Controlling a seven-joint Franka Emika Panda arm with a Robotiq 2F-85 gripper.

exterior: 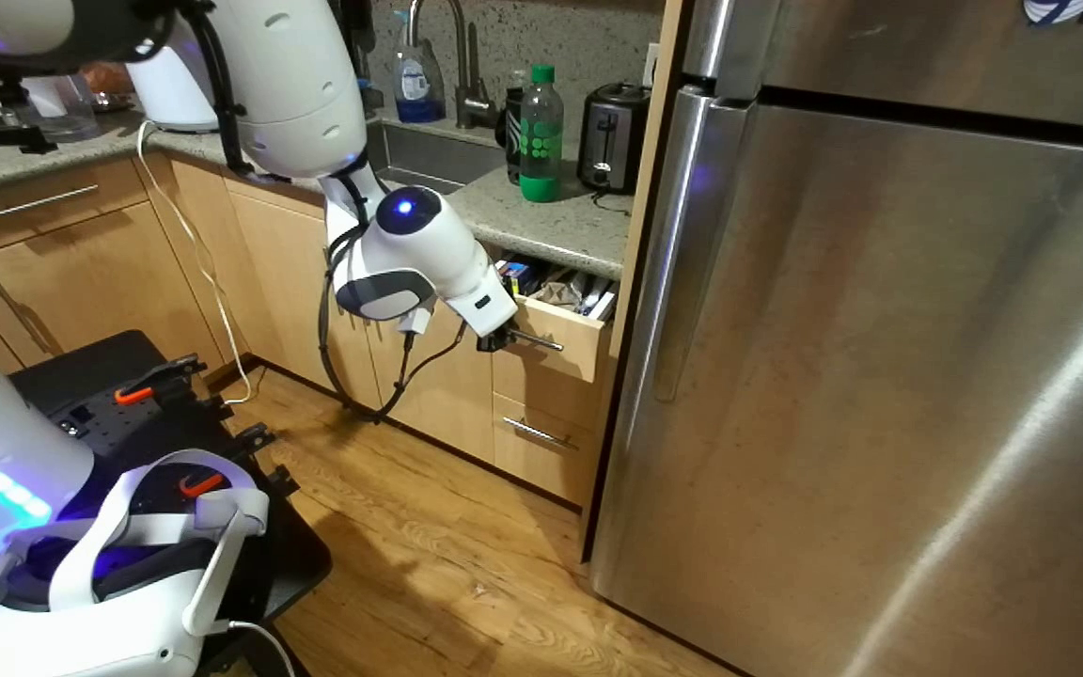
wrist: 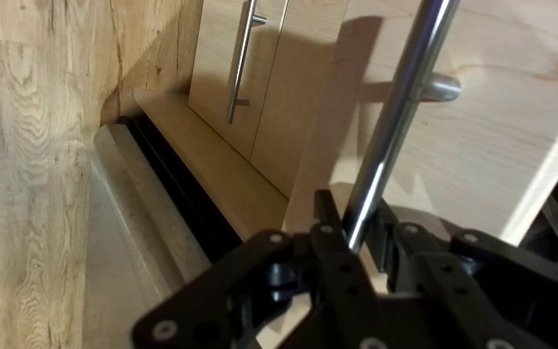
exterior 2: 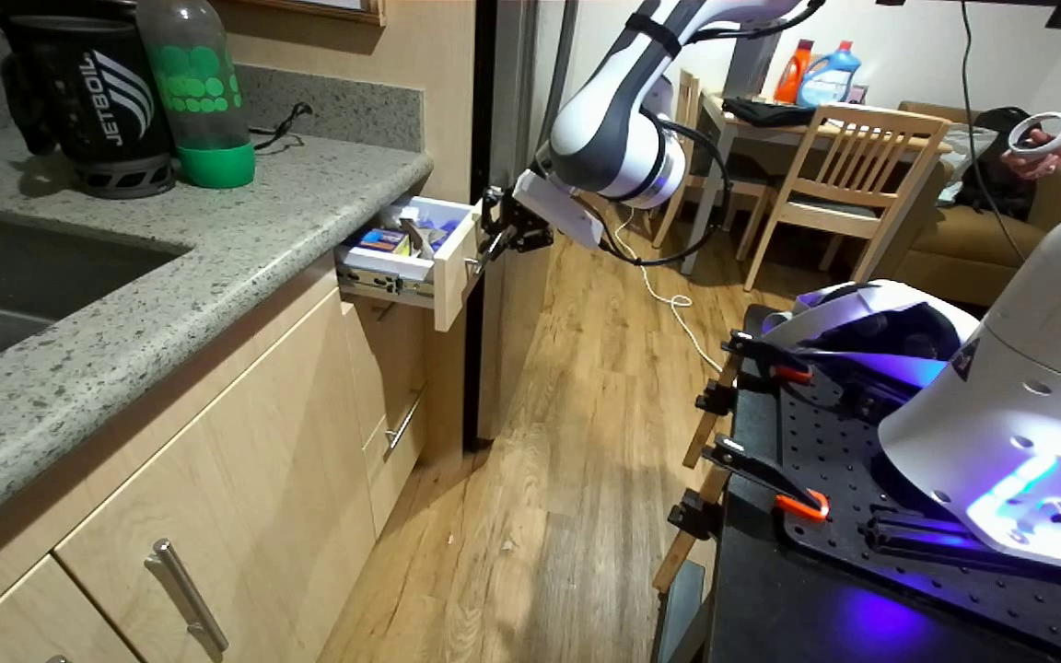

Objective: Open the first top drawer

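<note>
The first top drawer (exterior: 560, 331) stands pulled out from under the counter in both exterior views, its pale box (exterior 2: 411, 264) and metal side rail showing. Assorted small items (exterior 2: 388, 241), among them a blue-and-yellow pack, lie inside. A metal bar handle (wrist: 400, 111) crosses the light-wood drawer front (wrist: 492, 131) in the wrist view. My gripper (wrist: 354, 218) is shut on this handle near one end, a finger on each side of the bar. In an exterior view the gripper (exterior 2: 507, 226) sits right at the drawer front; the arm partly hides the drawer's near side in an exterior view (exterior: 504, 329).
A steel fridge (exterior: 842, 357) stands right beside the drawer, behind a wood side panel. Below is a lower drawer with its own bar handle (exterior: 540, 432). The stone counter (exterior 2: 309, 203) overhangs the drawer, bearing a green-based bottle (exterior: 541, 136) and a toaster (exterior: 613, 139).
</note>
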